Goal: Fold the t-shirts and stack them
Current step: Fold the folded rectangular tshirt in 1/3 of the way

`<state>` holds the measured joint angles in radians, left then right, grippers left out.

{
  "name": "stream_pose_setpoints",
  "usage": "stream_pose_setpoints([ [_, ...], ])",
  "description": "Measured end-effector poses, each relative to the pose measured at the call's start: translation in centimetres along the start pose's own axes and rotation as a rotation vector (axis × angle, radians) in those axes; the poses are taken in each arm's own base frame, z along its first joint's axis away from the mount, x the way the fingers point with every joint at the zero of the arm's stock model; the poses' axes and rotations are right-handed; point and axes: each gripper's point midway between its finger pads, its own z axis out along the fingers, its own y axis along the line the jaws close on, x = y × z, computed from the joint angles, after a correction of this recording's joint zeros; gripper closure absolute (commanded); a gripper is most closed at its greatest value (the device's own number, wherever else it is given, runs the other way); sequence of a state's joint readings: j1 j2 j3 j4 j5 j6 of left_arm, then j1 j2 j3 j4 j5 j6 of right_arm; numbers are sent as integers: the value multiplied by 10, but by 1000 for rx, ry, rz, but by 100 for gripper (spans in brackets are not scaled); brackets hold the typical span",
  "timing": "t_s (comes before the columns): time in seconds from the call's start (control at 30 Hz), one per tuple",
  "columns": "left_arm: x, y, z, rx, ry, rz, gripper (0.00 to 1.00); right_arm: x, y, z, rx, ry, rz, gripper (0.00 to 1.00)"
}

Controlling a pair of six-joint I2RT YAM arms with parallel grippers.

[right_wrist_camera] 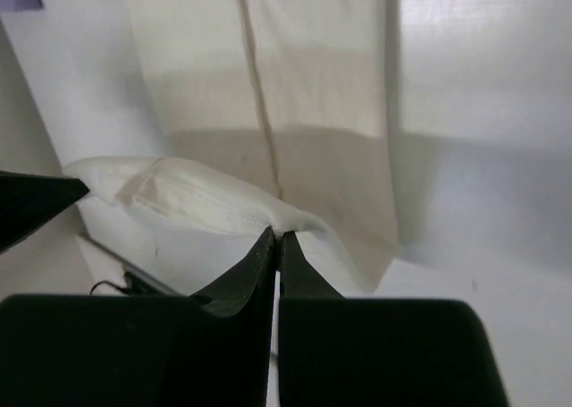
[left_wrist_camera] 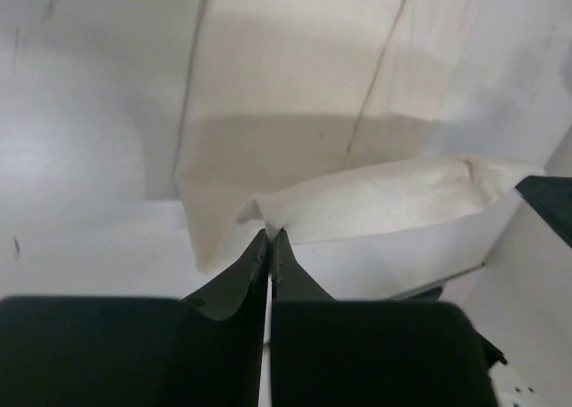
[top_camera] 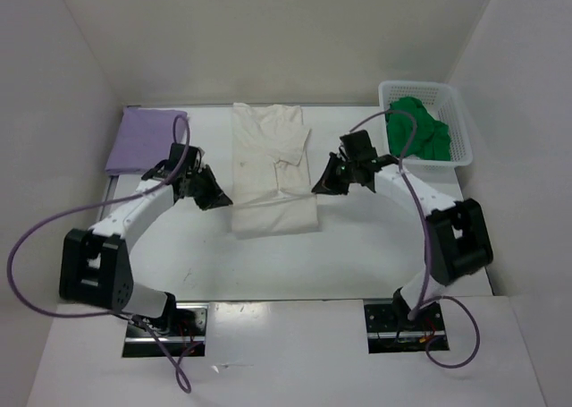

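Done: lavender t-shirt lies folded flat on the tabletop, upper left. Left to do: green t-shirt sits bunched in the basket, upper right. The cream t-shirt at centre is only partly folded, and nothing is stacked yet. On the left gripper and right gripper the jaws are pressed together, each pinching a lower edge of the cream t-shirt, cloth slightly raised.

Bare tabletop lies open along the near side between the two arms, while the far half is crowded, with a lavender t-shirt at far left, a cream-white t-shirt in the middle hemmed in by the left gripper and right gripper, a white lattice basket at far right, and white walls on three sides.
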<state>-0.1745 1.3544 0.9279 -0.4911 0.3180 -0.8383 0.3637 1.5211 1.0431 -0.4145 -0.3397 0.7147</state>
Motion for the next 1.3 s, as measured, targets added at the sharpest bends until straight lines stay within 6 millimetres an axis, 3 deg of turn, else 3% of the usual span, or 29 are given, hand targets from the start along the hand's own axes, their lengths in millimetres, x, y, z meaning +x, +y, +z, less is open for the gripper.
stream_pose_setpoints([
  [0.2,-53,-6,48,-43,-45,45,100,-45,-7,49,49,4,-73,100],
  [0.5,-115,-12,78,-40,-126,25,97,-97,-3,88,44,-29,-123,100],
  [0.63,-125,-6,100,-51,-125,27,78,-108,-10,106,55,-25,-124,97],
  [0.67,-125,-2,106,-57,-120,31,68,-109,-13,111,61,-22,-121,96],
  [0.73,-125,3,111,-62,-118,32,58,-110,-19,117,74,-15,-114,86],
  [0.8,-126,2,110,-60,-128,34,45,-109,-23,119,81,-11,-110,67],
  [0.9,-138,-10,95,-31,-187,43,38,-112,-20,116,75,-21,-114,56],
  [0.93,-142,-16,86,-19,-215,42,38,-113,-18,114,73,-26,-117,52],
  [1.03,-148,-35,48,44,-310,47,50,-116,-12,101,70,-55,-129,49],
  [1.1,-143,-49,22,104,-364,44,61,-115,-9,83,73,-81,-136,65],
  [1.13,-137,-54,15,129,-377,46,64,-114,-3,74,66,-100,-147,83],
  [1.17,-128,-60,13,153,-376,49,68,-114,3,65,59,-116,-154,90],
  [1.23,-100,-71,25,188,-325,67,69,-113,15,53,34,-140,-174,100],
  [1.3,-66,-68,49,184,-232,81,69,-106,31,53,-4,-143,-200,100],
])
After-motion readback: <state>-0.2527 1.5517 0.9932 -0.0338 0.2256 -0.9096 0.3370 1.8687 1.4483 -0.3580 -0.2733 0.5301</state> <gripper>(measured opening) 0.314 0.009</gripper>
